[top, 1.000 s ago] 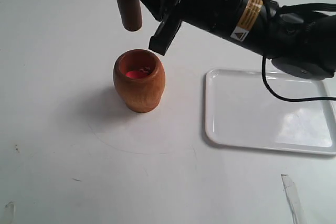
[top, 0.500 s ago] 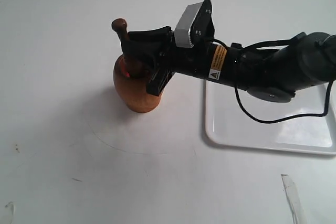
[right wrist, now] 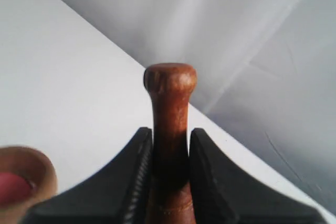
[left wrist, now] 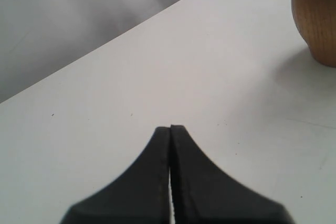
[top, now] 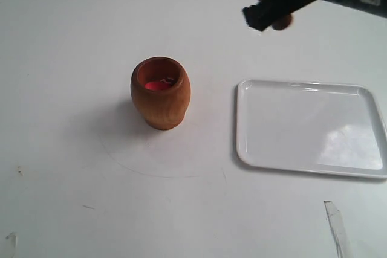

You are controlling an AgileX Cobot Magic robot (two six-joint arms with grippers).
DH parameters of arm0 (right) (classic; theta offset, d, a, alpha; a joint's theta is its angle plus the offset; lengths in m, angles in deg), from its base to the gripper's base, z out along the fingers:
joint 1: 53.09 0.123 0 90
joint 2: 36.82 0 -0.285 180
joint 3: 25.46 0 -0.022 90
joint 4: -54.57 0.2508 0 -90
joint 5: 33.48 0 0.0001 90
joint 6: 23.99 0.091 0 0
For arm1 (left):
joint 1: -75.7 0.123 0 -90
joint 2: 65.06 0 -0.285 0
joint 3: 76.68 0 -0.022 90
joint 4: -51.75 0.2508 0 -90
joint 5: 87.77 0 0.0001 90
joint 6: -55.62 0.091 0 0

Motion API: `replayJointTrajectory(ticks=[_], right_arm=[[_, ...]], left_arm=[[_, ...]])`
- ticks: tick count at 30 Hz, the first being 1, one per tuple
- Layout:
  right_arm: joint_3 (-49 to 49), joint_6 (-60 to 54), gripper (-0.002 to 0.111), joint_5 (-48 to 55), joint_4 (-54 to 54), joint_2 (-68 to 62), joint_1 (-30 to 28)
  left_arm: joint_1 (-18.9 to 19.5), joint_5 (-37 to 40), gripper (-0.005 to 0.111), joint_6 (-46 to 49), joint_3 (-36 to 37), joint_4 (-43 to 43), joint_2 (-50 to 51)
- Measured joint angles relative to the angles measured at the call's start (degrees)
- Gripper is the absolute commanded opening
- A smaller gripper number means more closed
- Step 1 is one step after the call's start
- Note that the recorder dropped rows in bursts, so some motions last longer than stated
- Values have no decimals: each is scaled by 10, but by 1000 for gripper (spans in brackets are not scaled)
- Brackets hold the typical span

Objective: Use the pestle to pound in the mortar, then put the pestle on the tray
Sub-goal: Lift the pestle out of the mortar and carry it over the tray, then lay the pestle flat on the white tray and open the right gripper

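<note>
The orange-brown wooden mortar [top: 160, 93] stands upright left of the middle of the table, with a pink-red bit [top: 158, 84] inside. Its rim also shows in the right wrist view as the mortar [right wrist: 23, 177], and its side shows in the left wrist view as the mortar [left wrist: 316, 17]. My right gripper [right wrist: 170, 137] is shut on the brown pestle [right wrist: 169, 119], knob end sticking out past the fingers. In the exterior view my right gripper [top: 272, 13] is high at the top edge, above and behind the white tray [top: 309, 127], and only a bit of the pestle [top: 282, 22] shows. My left gripper [left wrist: 170, 128] is shut on nothing.
A pale strip [top: 336, 226] lies on the white table near the front right. A faint pencil-like arc [top: 151, 170] marks the surface in front of the mortar.
The right gripper has lifted the pestle out of the mortar and swung right and up, towards the space over the tray. The mortar stays put.
</note>
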Motion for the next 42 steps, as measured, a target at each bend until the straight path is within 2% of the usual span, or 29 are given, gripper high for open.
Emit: replayJointTrajectory(ticks=[3, 8, 15, 20, 27, 35, 42], right_arm=[[0, 0, 0, 164, 24, 56, 0], [0, -13, 0, 346, 92, 86, 0], [0, -219, 0, 495, 235, 26, 0], [-10, -326, 0, 540, 257, -65, 0], [-117, -428, 0, 638, 259, -215, 0], [-142, -600, 0, 584, 314, -290, 0], [-142, -626, 0, 554, 323, -296, 0]], left_arm=[[0, 0, 0, 0, 0, 0, 0], [0, 0, 0, 0, 0, 0, 0], [0, 0, 0, 0, 0, 0, 0], [0, 0, 0, 0, 0, 0, 0], [0, 0, 0, 0, 0, 0, 0], [0, 0, 0, 0, 0, 0, 0], [0, 0, 0, 0, 0, 0, 0]])
